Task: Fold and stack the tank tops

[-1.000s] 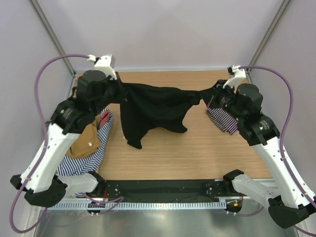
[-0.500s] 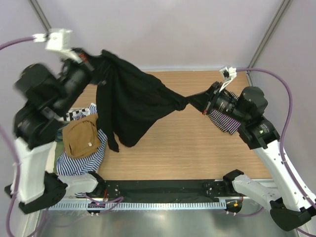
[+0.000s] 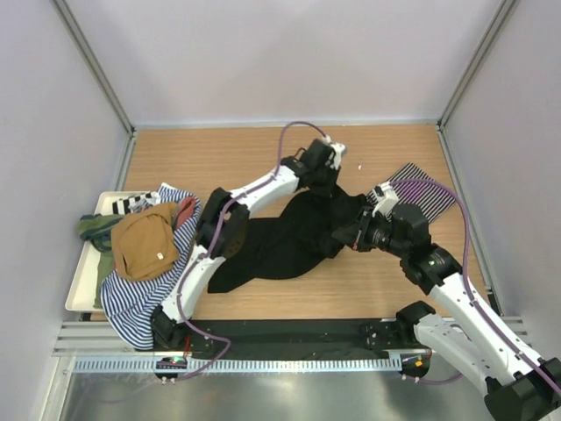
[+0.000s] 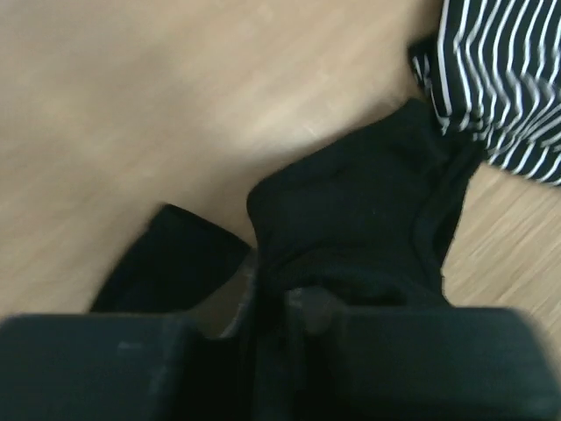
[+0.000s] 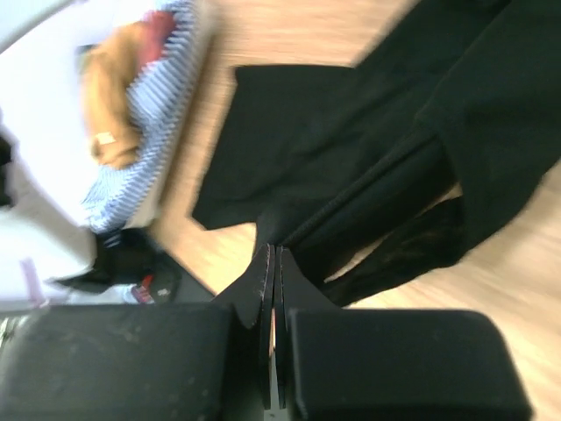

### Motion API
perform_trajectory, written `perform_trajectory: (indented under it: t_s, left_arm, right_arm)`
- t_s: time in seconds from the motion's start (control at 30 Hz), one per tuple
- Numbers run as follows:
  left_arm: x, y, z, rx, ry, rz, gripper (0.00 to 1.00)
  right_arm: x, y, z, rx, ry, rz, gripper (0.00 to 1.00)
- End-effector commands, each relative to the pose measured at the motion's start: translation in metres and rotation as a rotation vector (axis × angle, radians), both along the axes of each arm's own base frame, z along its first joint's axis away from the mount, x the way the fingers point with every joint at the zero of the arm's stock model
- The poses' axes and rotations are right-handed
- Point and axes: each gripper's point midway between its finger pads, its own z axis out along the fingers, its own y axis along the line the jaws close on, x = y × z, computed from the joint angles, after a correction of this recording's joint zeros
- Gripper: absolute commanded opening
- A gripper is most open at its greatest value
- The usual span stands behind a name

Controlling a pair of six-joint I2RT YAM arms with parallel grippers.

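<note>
**A:** Top external view first. See the black tank top (image 3: 280,246)?

**B:** Yes. Partly on the wood table (image 3: 219,149), partly held up, right in the middle, a bit crumpled.

**A:** And the left gripper (image 4: 263,272)?

**B:** Reaching far over to the top's far end, near the black-and-white striped tank top (image 3: 421,186). Black cloth bunched between its fingers (image 4: 180,250), with a small gap beside one. Cannot tell if pinching or letting go.

**A:** The right gripper (image 5: 273,253)?

**B:** Well above the table, at the right side of the black top. Fingers pressed tight together, with a fold of black cloth nipped at the tips. In the right wrist view, cloth spread out from those tips across the wood.

**A:** Other tops?

**B:** Striped one lying at the far right of the table, touching the black one in the left wrist view. On the left, a white tray (image 3: 79,294) with a pile. Tan tank top (image 3: 145,246) on top. Blue-and-white striped tank top (image 3: 131,303) under it, spilling over the tray's edge onto the table. Green tank top (image 3: 92,226) poking out at the far side. Also a bit of red cloth (image 3: 186,209) beside the tan one.
</note>
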Motion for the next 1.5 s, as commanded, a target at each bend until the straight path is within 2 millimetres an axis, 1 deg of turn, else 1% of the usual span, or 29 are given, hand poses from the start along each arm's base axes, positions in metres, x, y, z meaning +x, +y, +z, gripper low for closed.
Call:
perform_trajectory:
  t_s: [0.0,0.07,0.1,0.17,0.23,0.3,0.33,0.37,0.47,0.53,0.57,0.6,0.63,0.67,0.73,0.77,0.8,0.83,0.87,0.93,0.97,1.0,1.07,1.1,1.17,1.2,1.27,1.3,1.47]
  left_arm:
    - [-0.016,-0.048,0.101,-0.153,-0.184,-0.139,0.21]
    - [-0.02,-0.047,0.105,-0.154,-0.186,-0.135,0.34]
    - [-0.023,-0.042,0.112,-0.154,-0.192,-0.126,0.48]
    - [-0.026,-0.031,0.116,-0.134,-0.202,-0.102,0.58]
    - [-0.029,-0.01,0.139,-0.114,-0.244,-0.037,0.64]
    - [-0.03,0.01,0.156,-0.087,-0.273,0.018,0.67]
    - [-0.034,0.024,0.178,-0.089,-0.299,0.056,0.69]
    - [-0.035,0.041,0.174,-0.035,-0.294,0.106,0.71]
    - [-0.048,0.077,0.182,0.018,-0.29,0.185,0.78]
    - [-0.059,0.099,0.176,0.06,-0.259,0.237,0.79]
    - [-0.067,0.111,0.187,0.052,-0.27,0.263,0.79]
    - [-0.074,0.126,0.17,0.096,-0.244,0.292,0.79]
    - [-0.078,0.134,0.166,0.091,-0.227,0.315,0.78]
    - [-0.09,0.147,0.159,0.095,-0.209,0.331,0.78]
    - [-0.097,0.165,0.15,0.095,-0.176,0.4,0.78]
    - [-0.107,0.177,0.141,0.1,-0.154,0.415,0.78]
    - [-0.111,0.185,0.134,0.1,-0.135,0.428,0.78]
    - [-0.115,0.189,0.13,0.089,-0.114,0.449,0.78]
    - [-0.123,0.197,0.114,0.117,-0.089,0.452,0.77]
    - [-0.129,0.209,0.112,0.121,-0.089,0.478,0.77]
    - [-0.136,0.215,0.1,0.147,-0.066,0.484,0.75]
    - [-0.139,0.221,0.103,0.144,-0.071,0.495,0.74]
    - [-0.147,0.232,0.095,0.166,-0.05,0.51,0.73]
    - [-0.149,0.236,0.093,0.166,-0.043,0.516,0.73]
    - [-0.159,0.239,0.088,0.159,-0.027,0.503,0.72]
    - [-0.16,0.239,0.086,0.154,-0.021,0.501,0.72]
    - [-0.167,0.236,0.077,0.14,0.005,0.478,0.7]
    - [-0.169,0.234,0.072,0.134,0.019,0.468,0.7]
    - [-0.17,0.226,0.041,0.158,0.075,0.445,0.7]
  right_arm:
    - [0.01,-0.021,-0.005,-0.044,0.001,-0.149,0.01]
    - [0.008,-0.039,-0.025,-0.119,0.074,-0.238,0.01]
    - [0.008,-0.045,-0.027,-0.14,0.089,-0.267,0.01]
    - [0.005,-0.065,-0.039,-0.211,0.131,-0.358,0.03]
    - [0.005,-0.09,-0.044,-0.287,0.144,-0.473,0.06]
    - [0.005,-0.101,-0.045,-0.307,0.15,-0.532,0.09]
    - [0.003,-0.104,-0.048,-0.317,0.173,-0.551,0.1]
    - [0.005,-0.109,-0.049,-0.311,0.189,-0.599,0.13]
    - [0.001,-0.122,-0.061,-0.352,0.265,-0.685,0.18]
    - [-0.001,-0.134,-0.065,-0.386,0.285,-0.751,0.22]
    - [-0.001,-0.134,-0.064,-0.382,0.282,-0.753,0.28]
    - [-0.001,-0.134,-0.062,-0.369,0.277,-0.757,0.29]
    - [-0.002,-0.133,-0.061,-0.358,0.279,-0.756,0.3]
    - [-0.002,-0.132,-0.059,-0.336,0.271,-0.756,0.51]
    - [0.003,-0.124,-0.057,-0.293,0.241,-0.726,0.71]
    - [0.006,-0.118,-0.06,-0.29,0.23,-0.692,0.75]
    - [0.019,-0.106,-0.047,-0.268,0.149,-0.631,0.75]
    - [0.022,-0.092,-0.047,-0.257,0.147,-0.56,0.75]
    - [0.033,-0.089,-0.049,-0.285,0.168,-0.565,0.74]
    - [0.052,-0.085,-0.05,-0.352,0.151,-0.542,0.72]
    - [0.063,-0.085,-0.068,-0.425,0.205,-0.549,0.71]
    - [0.077,-0.082,-0.054,-0.429,0.18,-0.561,0.69]
    - [0.101,-0.079,-0.044,-0.469,0.149,-0.563,0.67]
    - [0.111,-0.075,-0.058,-0.506,0.18,-0.554,0.67]
    - [0.132,-0.075,-0.053,-0.541,0.171,-0.576,0.67]
    - [0.139,-0.076,-0.072,-0.586,0.213,-0.577,0.68]
    - [0.153,-0.079,-0.075,-0.611,0.22,-0.605,0.7]
    - [0.157,-0.08,-0.091,-0.638,0.25,-0.607,0.7]
    - [0.17,-0.094,-0.115,-0.67,0.289,-0.663,0.72]
